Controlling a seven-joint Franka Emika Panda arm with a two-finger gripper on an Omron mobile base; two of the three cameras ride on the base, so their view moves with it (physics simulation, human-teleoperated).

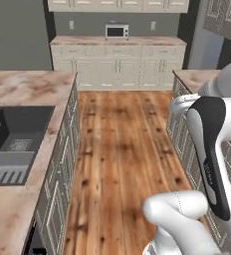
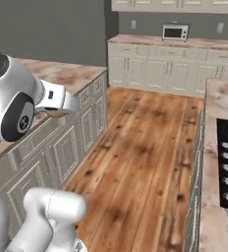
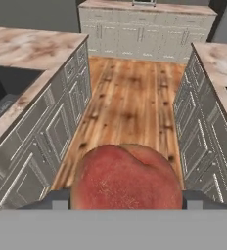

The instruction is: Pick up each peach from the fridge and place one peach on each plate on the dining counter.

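Fingers (image 3: 126, 202) are clamped on a peach (image 3: 126, 178): in the hand view you see the red fruit sitting between the two dark tips at the bottom of the picture, one tip peeking out at each side of it. So you can judge that one peach is out of the fridge and in transit, carried above the wooden floor (image 1: 122, 149) of the aisle between the two runs of cabinets. The dining worktop (image 1: 23, 89), with its brown-veined marble and dark inset sink (image 1: 15, 137), lies to your left in the left base view, and you are near its edge but not yet over it. Nothing shows that any peach has been set down; placing this one is still ahead, and whether it is the first or second fruit you cannot tell. Neither plate is in sight on the stretch of worktop you can see, so you have no target yet. The lower part of the peach is hidden by the grey gripper body in the hand view. In the right base view a small orange patch just under the white wrist may be the fruit, but it is too small to be sure.
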